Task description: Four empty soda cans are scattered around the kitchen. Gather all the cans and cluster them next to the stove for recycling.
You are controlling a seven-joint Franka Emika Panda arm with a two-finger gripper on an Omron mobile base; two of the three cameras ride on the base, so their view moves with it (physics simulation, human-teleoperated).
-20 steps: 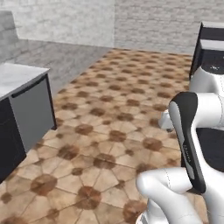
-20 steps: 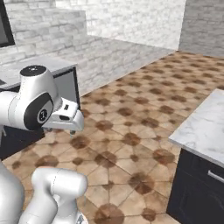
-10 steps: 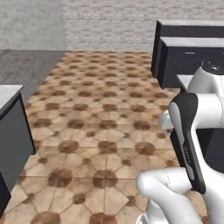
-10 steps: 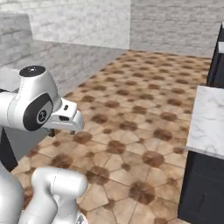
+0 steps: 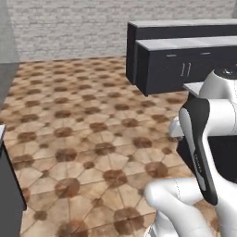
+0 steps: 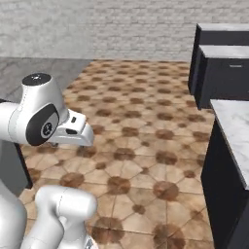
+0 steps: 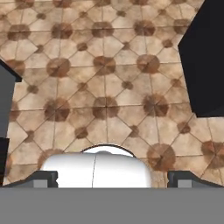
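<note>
Hand view: pincer (image 7: 112, 177) spread over floor (image 7: 105, 83)

Arm (image 5: 199, 139) folded up tight over base, elbow high. Gripper (image 7: 112, 177) aimed down at tile floor (image 7: 105, 78), fingers wide apart, nothing btwn them.

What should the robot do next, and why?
Probably keep driving and turning to look for a can. The tool is open with nothing in it, and ahead are just the tile floor, dark cabinets and a marble counter.
</note>
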